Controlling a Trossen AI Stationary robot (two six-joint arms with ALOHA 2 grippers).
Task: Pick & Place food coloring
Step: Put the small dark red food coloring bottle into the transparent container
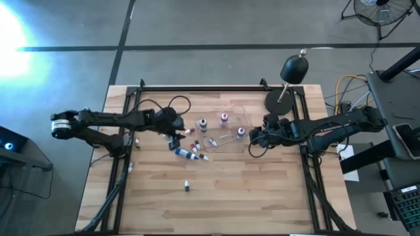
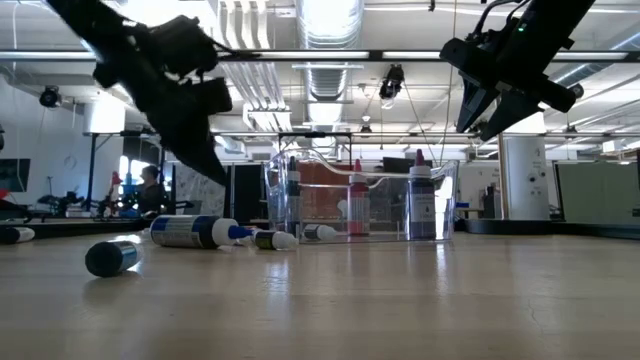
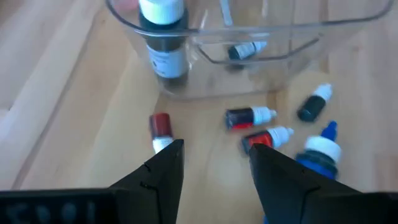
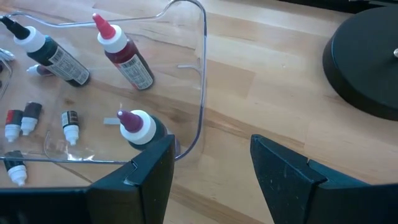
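Beside tray [image 1: 226,131], lamp [image 1: 294,69] stands.

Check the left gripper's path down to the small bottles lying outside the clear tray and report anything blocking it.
Nothing visible blocks it. The left gripper hangs open above bare wood, with the loose food coloring bottles lying just ahead of its fingertips, outside the clear tray. The right gripper waits at the tray's far side.

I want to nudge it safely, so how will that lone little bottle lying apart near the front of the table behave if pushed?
The lone small bottle lies on its side on the bare wooden table, so it will probably roll. It looks tiny, so likely light and easily knocked away. Its round body may slip between fingers.
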